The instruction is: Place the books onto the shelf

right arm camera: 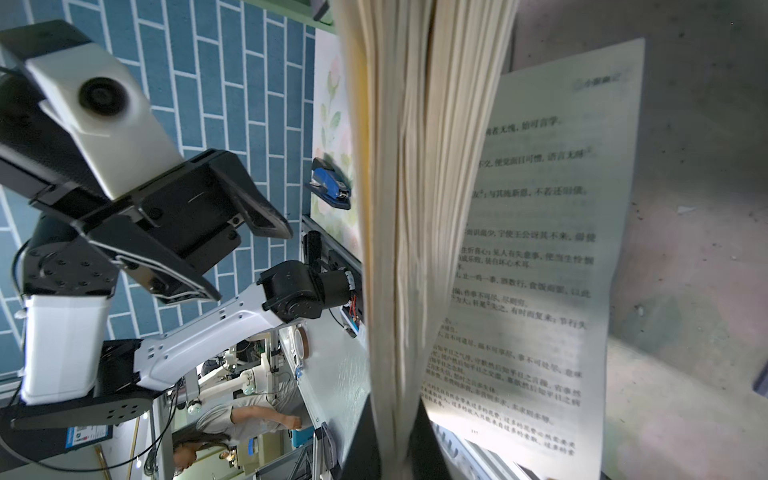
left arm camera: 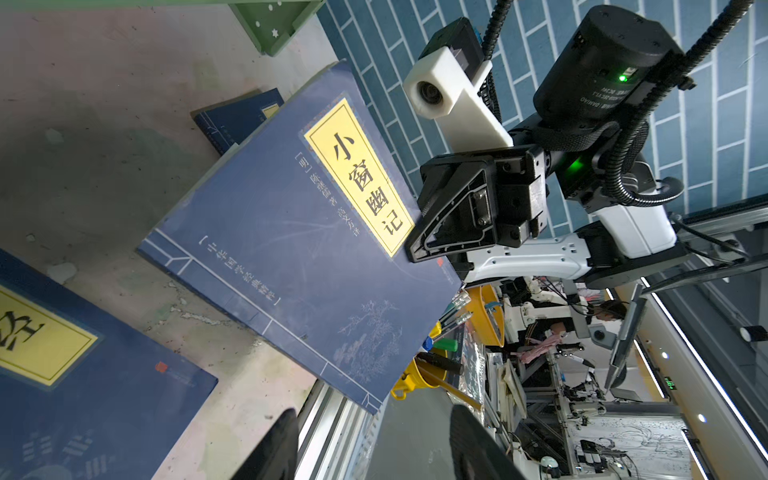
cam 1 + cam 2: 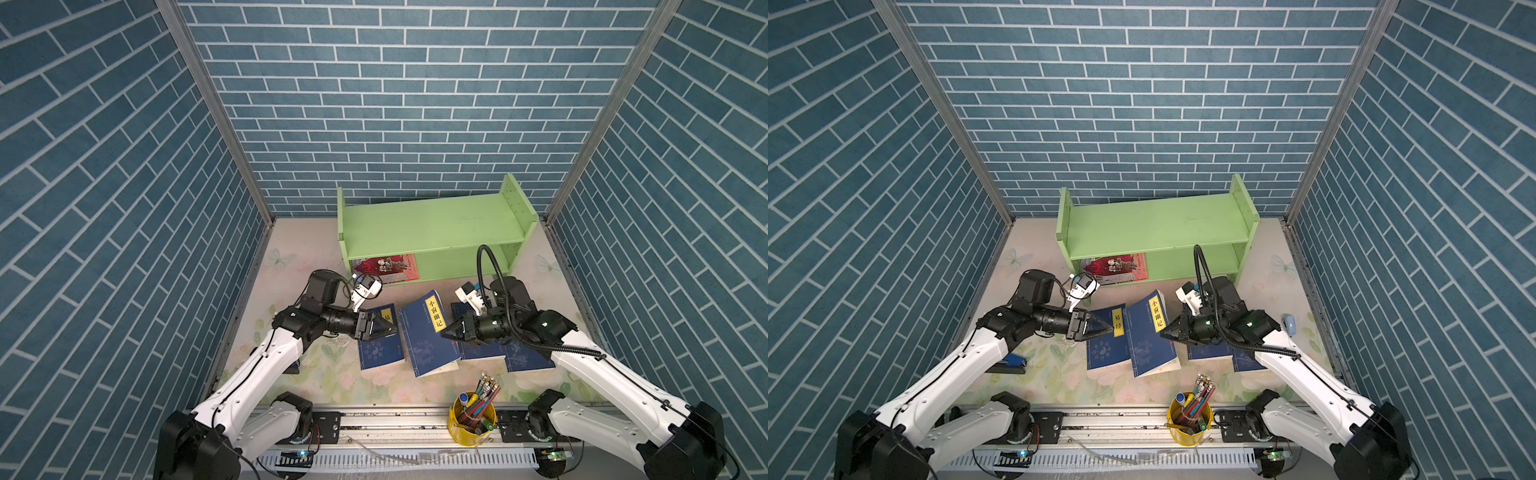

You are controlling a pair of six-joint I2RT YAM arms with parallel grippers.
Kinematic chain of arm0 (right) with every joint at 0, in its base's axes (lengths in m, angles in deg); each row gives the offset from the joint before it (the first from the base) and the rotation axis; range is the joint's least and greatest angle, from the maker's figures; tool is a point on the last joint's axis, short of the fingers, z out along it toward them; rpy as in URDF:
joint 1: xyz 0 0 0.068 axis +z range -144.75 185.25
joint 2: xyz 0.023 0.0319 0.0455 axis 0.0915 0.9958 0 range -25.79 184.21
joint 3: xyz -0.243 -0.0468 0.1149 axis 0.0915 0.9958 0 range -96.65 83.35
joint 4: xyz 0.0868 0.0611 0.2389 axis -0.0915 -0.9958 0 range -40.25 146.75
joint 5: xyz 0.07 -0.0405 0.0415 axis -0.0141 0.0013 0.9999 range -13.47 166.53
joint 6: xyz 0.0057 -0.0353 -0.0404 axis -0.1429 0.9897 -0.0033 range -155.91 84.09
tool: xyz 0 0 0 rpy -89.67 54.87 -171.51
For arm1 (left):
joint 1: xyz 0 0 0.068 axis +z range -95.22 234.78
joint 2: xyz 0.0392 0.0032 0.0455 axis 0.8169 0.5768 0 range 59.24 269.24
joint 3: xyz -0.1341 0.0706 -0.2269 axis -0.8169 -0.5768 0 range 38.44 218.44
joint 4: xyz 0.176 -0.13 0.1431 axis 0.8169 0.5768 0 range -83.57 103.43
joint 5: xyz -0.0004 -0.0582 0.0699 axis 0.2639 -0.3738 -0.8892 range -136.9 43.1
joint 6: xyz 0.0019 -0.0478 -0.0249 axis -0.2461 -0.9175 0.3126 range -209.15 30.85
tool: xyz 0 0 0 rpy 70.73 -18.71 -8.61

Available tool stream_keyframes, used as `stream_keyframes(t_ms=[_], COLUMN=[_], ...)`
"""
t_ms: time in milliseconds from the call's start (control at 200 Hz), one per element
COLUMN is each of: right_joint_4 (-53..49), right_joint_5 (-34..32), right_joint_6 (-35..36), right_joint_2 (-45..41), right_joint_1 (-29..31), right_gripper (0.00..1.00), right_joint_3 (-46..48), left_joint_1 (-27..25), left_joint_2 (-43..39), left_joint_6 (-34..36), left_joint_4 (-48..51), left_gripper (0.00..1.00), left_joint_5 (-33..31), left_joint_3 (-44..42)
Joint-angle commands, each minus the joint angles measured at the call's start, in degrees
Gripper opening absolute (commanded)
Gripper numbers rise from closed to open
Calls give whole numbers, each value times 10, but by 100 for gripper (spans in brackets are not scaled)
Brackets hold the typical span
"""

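Observation:
The light-green shelf point(image 3: 432, 232) point(image 3: 1154, 228) stands at the back, with a red-covered book point(image 3: 386, 266) lying on its lower tier. Several navy books lie in front of it. My right gripper point(image 3: 444, 333) point(image 1: 392, 449) is shut on the page edge of the middle navy book point(image 3: 428, 332) point(image 2: 291, 249), which is tilted up off the table with one page point(image 1: 540, 270) hanging loose. My left gripper point(image 3: 390, 330) point(image 2: 374, 457) is open and empty above the left navy book point(image 3: 380, 347) point(image 2: 83, 395). Two more navy books point(image 3: 482, 351) lie partly under the right arm.
A yellow pen cup point(image 3: 471, 415) full of pens stands at the front edge, right of centre. A blue stapler point(image 3: 1011, 361) point(image 1: 330, 187) lies under the left arm. Blue brick walls enclose the table on three sides.

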Motion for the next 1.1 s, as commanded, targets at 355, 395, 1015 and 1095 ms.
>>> stream_keyframes(t_ms=[355, 395, 1015, 1095], right_joint_4=[-51, -49, 26, 35], right_joint_5=[83, 88, 121, 123], right_joint_6=[47, 46, 15, 12], right_joint_2=[-23, -23, 15, 16], right_joint_1=[-5, -5, -5, -5], right_gripper=[0, 0, 0, 0], right_joint_3=[-108, -116, -165, -164], left_joint_1=[62, 62, 45, 44], left_joint_2=[-40, -37, 43, 54], left_joint_6=[-58, -100, -372, -372], left_joint_4=[-31, -81, -392, -383], left_gripper=[62, 62, 66, 65], left_joint_5=[122, 118, 104, 96], left_joint_3=[-13, -23, 19, 25])
